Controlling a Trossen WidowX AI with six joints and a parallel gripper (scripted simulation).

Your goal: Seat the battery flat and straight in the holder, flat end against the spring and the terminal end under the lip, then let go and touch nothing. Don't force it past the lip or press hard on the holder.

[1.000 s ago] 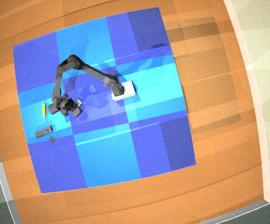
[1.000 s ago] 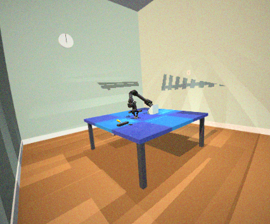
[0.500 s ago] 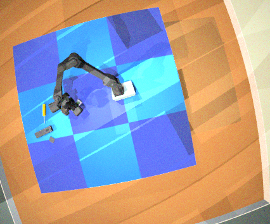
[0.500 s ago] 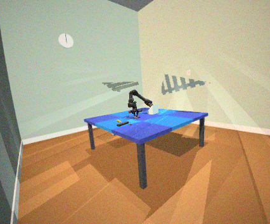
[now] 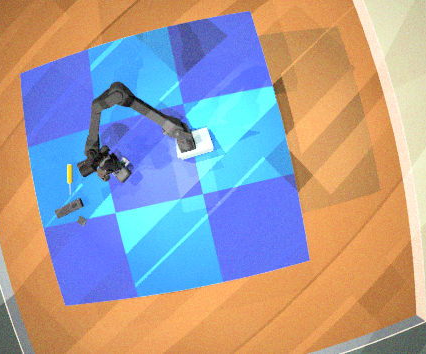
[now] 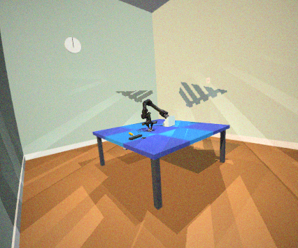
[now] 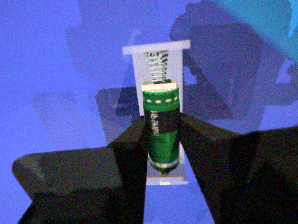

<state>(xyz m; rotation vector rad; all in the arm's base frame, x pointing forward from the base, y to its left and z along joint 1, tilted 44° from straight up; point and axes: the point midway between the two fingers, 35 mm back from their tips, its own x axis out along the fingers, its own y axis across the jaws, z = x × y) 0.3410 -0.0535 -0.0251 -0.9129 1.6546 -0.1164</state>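
Observation:
The white holder (image 7: 175,65) (image 5: 126,162) lies on the mat, its coil spring (image 7: 157,67) at the far end in the wrist view. My gripper (image 7: 160,119) (image 6: 150,129) is shut on the green battery (image 7: 164,142), one finger on each side of its middle. The battery lies lengthwise over the holder, roughly in line with it. Its pale far end faces the spring and overlaps the spring's near part in view. Its other end, with a silvery ring, is over the holder's near end wall (image 7: 177,179). Whether it touches the holder floor or sits under the lip cannot be told.
A yellow-handled screwdriver (image 5: 69,173) (image 6: 131,134), a dark bar (image 5: 69,207) (image 6: 135,136) and a small dark block (image 5: 82,220) lie beyond the gripper, away from the arm's base. A white box (image 5: 205,142) (image 6: 169,121) stands at the arm's base.

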